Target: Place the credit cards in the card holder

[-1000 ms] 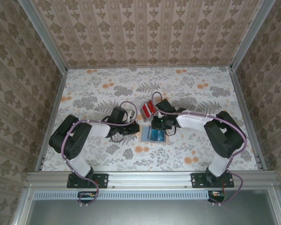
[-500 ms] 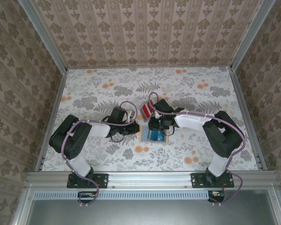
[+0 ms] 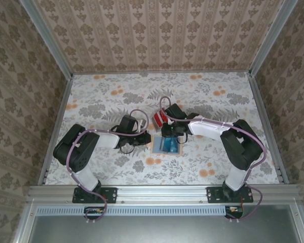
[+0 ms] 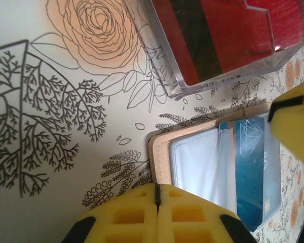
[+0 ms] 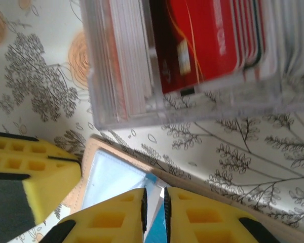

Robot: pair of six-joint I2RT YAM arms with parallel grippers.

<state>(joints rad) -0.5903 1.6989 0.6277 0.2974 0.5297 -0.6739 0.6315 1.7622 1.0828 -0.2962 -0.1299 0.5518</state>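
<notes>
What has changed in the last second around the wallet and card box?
The right tool edged slightly left over the open tan leather wallet. The shut left tool, the wallet and the clear box of glossy red cards stayed put.

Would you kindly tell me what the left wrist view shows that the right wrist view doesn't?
Left wrist: the credit cards face-on with a black stripe, and a diamond drawing on the blue card inside the card holder. Right wrist: the cards' pale edges and white lettering. Both: the clear box, the open holder's tan rim, and yellow fingers of left gripper and right gripper.
</notes>
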